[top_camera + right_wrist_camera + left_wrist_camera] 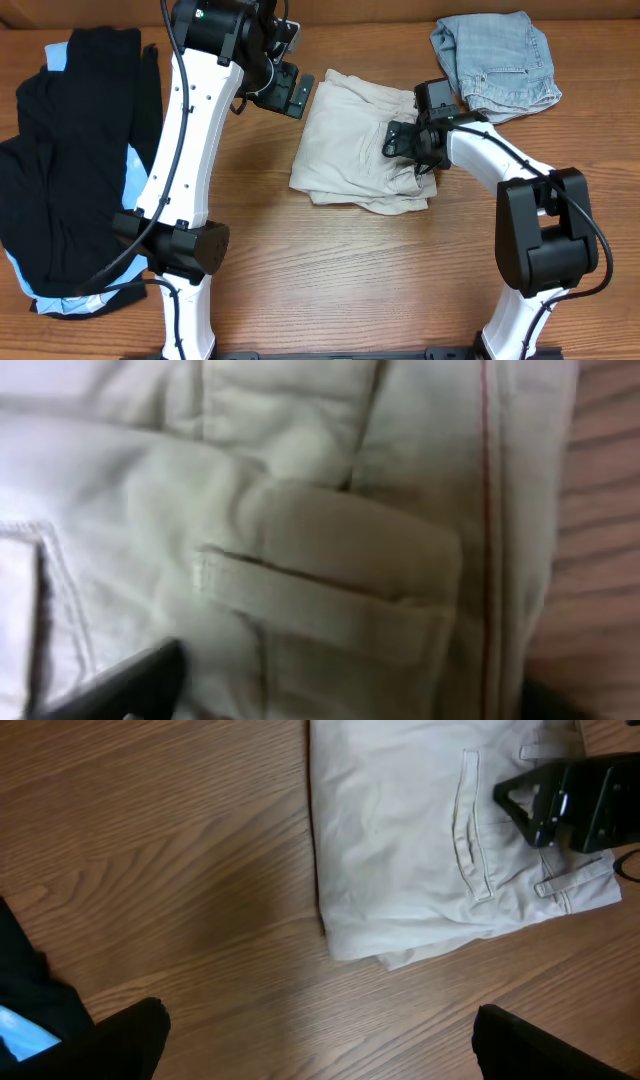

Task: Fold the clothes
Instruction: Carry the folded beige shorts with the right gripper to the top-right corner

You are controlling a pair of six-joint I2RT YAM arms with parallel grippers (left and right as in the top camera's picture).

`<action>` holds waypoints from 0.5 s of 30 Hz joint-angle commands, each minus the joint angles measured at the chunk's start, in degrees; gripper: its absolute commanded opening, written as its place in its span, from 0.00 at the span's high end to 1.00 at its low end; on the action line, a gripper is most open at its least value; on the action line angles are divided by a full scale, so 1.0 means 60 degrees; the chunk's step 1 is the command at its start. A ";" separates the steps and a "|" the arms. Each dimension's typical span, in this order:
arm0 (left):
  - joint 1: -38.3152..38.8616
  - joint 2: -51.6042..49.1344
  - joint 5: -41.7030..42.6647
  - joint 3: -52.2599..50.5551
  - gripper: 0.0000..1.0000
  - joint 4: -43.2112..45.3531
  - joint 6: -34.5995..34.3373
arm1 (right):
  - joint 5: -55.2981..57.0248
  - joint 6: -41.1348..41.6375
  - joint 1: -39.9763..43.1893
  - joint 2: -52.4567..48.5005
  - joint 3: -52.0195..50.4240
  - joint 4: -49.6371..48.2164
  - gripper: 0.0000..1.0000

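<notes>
One pair of beige shorts (pixel 350 150) lies folded on the bench (pixel 350 270). My left tool (pixel 290 92) hangs just off their far left corner, its fingers wide apart and holding nothing. My right tool (pixel 400 140) presses on their right side by a pocket; I cannot tell whether it clamps the cloth. One pair of denim shorts (pixel 497 62) lies beyond the beige shorts to the right. One black heap (pixel 70 150) with light-blue cloth (pixel 135 165) lies well to their left.

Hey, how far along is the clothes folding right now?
Done, it seems: the beige shorts lie folded in a compact stack in the middle. In hand: the right gripper rests on their right edge, its grip unclear; the left gripper hovers open near their upper-left corner, empty. To do: the black and light-blue garments lie heaped on the left; the denim shorts at far right already lie folded.
</notes>
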State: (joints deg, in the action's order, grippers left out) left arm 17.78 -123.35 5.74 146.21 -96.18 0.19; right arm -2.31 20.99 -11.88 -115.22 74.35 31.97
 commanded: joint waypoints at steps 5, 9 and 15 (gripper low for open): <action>-0.0022 0.0091 -0.0029 0.0131 0.00 0.0131 0.0146 | -0.3078 -0.0091 -0.0415 -0.0874 0.0091 0.0138 0.89; -0.0022 0.0040 -0.0025 0.0131 0.00 0.0109 0.0146 | -0.4506 -0.0087 -0.0091 -0.0874 0.0284 0.0022 0.96; -0.0022 0.0007 -0.0029 0.0131 0.00 0.0069 0.0149 | -0.6215 0.0004 0.0568 -0.0845 0.0401 -0.0495 0.96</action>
State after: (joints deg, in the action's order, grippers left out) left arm 17.78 -123.35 5.76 146.21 -95.68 0.19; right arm -28.60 20.97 -10.44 -119.24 76.18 29.45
